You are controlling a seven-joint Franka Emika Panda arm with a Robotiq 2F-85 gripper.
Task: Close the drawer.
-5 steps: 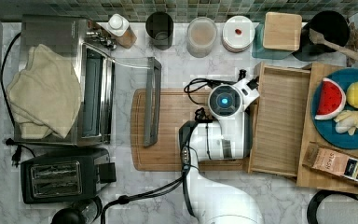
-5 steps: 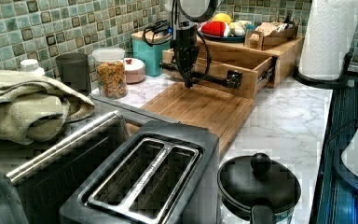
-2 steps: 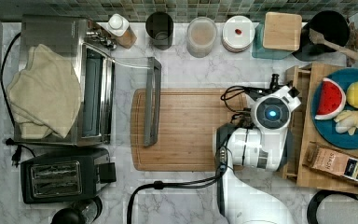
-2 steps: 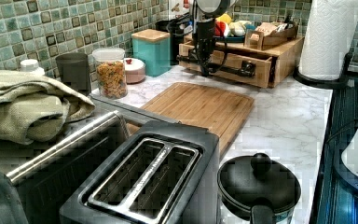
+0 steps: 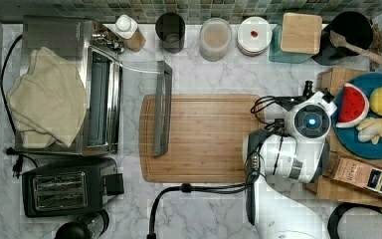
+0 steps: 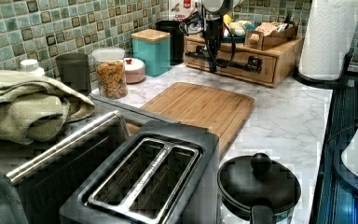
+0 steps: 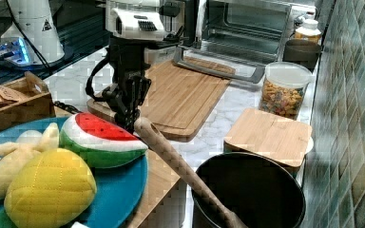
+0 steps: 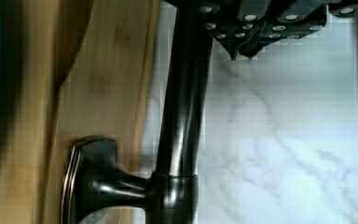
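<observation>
Drawer (image 6: 235, 59) fully in, front flush with the face of the wooden stand (image 6: 286, 58). Stand at the far end of the marble counter (image 6: 279, 116) in the left view, against the tiled wall; along the counter's right edge in the top view. Black bar handle (image 6: 223, 59) running lengthwise across the drawer front, carried on dark end posts.

Gripper (image 6: 213, 67) pointing down directly in front of the drawer, about mid-handle in the left view. In the wrist view, gripper (image 8: 242, 49) fingertips drawn together, nothing between them. Tips just beside the handle (image 8: 184, 107), on its counter side, not around it. Cannot tell whether tips and bar touch. Light wood of the drawer front (image 8: 102, 70) behind the bar, one square-based post (image 8: 93, 182) fixed into it. White veined counter (image 8: 284, 140) below.

In the right view, gripper (image 7: 128, 118) low beside the stand's edge, close to the near corner of the bamboo cutting board (image 7: 180, 95).

Cutting board (image 5: 204, 134) mid-counter in the top view, just beside the arm's base side. Blue plate (image 5: 373, 144) on the stand top, carrying a watermelon slice (image 5: 353, 104).
</observation>
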